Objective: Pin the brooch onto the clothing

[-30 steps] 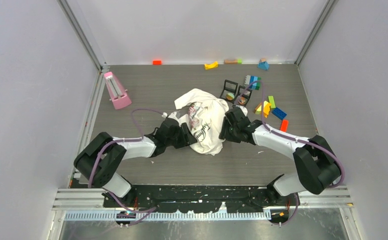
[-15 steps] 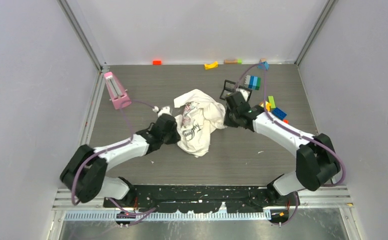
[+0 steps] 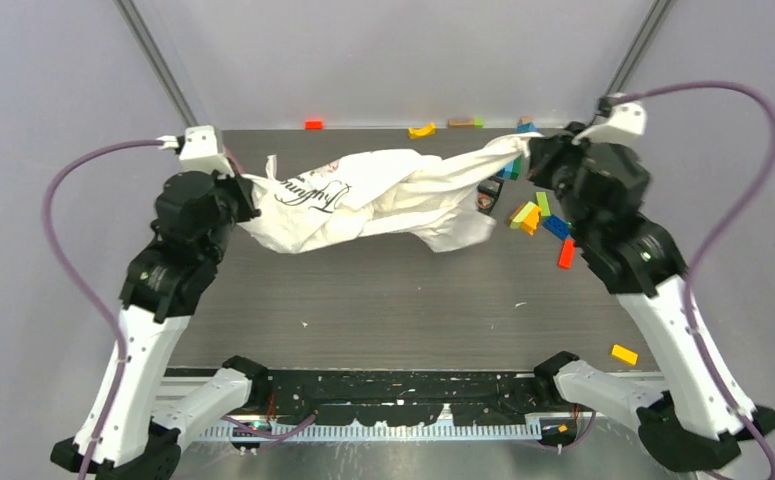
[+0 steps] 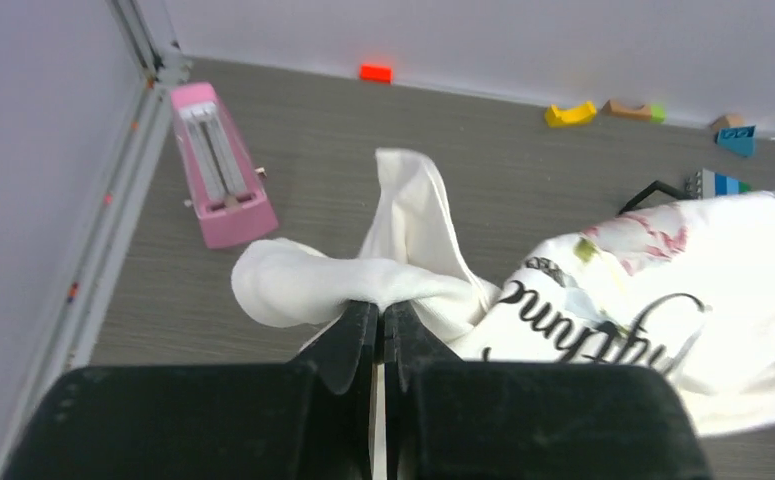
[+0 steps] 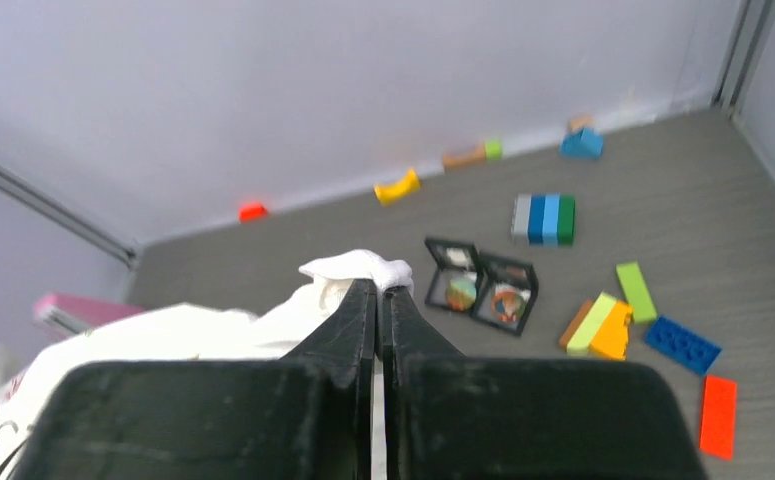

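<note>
Lifted and pulled wide since a second ago, the T-shirt [image 3: 363, 195] that lay crumpled mid-table now hangs stretched over the far half of the table [image 3: 383, 300]. On the left, your left gripper [image 4: 378, 305] is pressed together on a bunched corner of fabric, high above the pink wedge-shaped block [image 4: 221, 165]. The lettering faces up near that gripper. On the right, your right gripper [image 5: 378, 290] pinches another fold, over the open black cases [image 5: 481, 290]. You're spreading it, I'd say, for a flat patch to pin. I can't see any brooch on it yet.
</note>
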Motion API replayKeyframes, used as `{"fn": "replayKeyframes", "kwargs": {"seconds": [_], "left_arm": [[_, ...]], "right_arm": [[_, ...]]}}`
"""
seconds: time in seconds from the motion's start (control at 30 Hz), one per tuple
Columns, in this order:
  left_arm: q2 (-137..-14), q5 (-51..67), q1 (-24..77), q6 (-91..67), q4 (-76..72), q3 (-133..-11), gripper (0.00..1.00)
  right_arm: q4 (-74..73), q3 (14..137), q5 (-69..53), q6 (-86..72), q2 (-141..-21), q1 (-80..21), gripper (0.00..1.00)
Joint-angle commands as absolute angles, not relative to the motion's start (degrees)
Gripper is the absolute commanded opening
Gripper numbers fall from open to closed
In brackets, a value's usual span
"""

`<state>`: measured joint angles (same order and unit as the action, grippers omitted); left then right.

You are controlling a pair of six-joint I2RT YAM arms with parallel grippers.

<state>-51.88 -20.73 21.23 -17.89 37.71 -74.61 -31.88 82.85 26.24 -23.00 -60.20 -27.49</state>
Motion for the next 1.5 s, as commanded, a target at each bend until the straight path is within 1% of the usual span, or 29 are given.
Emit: {"fn": "replayKeyframes", "kwargs": {"seconds": [0.0, 0.1, 0.17, 0.3, 0.37, 0.47, 0.57, 0.67, 0.8, 0.93, 1.07, 1.17, 1.27, 1.37, 1.43, 1.47], "left_arm": [[-50.6, -24.3, 20.9, -10.1, 48.8, -86.7, 0.0], [-50.8, -25.0, 20.9, -9.7, 53.2, -94.1, 0.0], [-50.8, -24.4, 21.0, -10.3, 54.8, -95.2, 0.0], [-51.8, -19.2, 21.0, -12.0, 54.0, -91.3, 0.0], [-54.2, -17.3, 20.9, -12.7, 52.9, -88.6, 0.0], [-56.4, -18.1, 20.9, -13.8, 49.4, -85.0, 0.0], [-55.7, -20.0, 20.9, -14.6, 45.3, -82.6, 0.0], [-54.1, -19.7, 20.9, -14.9, 44.0, -81.8, 0.0], [-52.9, -16.9, 20.9, -17.0, 48.2, -83.7, 0.0], [-48.8, -15.5, 20.9, -18.3, 51.5, -84.1, 0.0], [-49.6, -14.6, 20.9, -19.1, 61.3, -92.2, 0.0], [-50.1, -12.2, 20.9, -18.2, 60.8, -92.5, 0.0], [-54.8, -9.9, 20.9, -16.3, 57.0, -90.0, 0.0], [-66.4, -9.5, 20.5, -14.1, 54.8, -91.0, 0.0], [-72.7, -12.4, 18.7, -13.1, 50.9, -91.1, 0.0], [-75.4, -13.3, 17.3, -13.1, 48.6, -91.0, 0.04]], "right_arm": [[-27.7, 87.1, 32.4, -18.5, -52.7, -27.3, 0.01], [-25.8, 86.4, 33.5, -18.3, -48.0, -27.3, 0.01], [-24.0, 84.3, 34.3, -18.4, -44.6, -27.3, 0.01], [-22.5, 78.0, 37.4, -18.9, -39.0, -27.3, 0.01], [-22.8, 74.0, 39.4, -19.3, -38.5, -27.3, 0.01], [-24.7, 70.8, 42.3, -20.6, -38.5, -27.3, 0.01], [-25.3, 67.8, 44.0, -21.3, -37.3, -27.3, 0.01], [-25.7, 67.5, 44.4, -21.4, -36.0, -27.3, 0.01], [-25.3, 67.2, 47.2, -20.1, -33.0, -27.3, 0.01], [-24.3, 66.8, 50.9, -17.2, -28.4, -27.3, 0.01], [-24.4, 68.7, 50.5, -15.0, -25.5, -27.3, 0.01], [-23.3, 68.2, 50.7, -12.7, -24.2, -27.3, 0.01], [-22.8, 65.7, 52.0, -11.6, -24.9, -27.3, 0.01], [-23.9, 62.8, 51.7, -12.6, -27.8, -27.3, 0.01], [-25.4, 59.3, 51.8, -14.6, -30.0, -27.3, 0.01], [-26.3, 58.3, 52.2, -16.5, -30.6, -27.3, 0.01]]}}
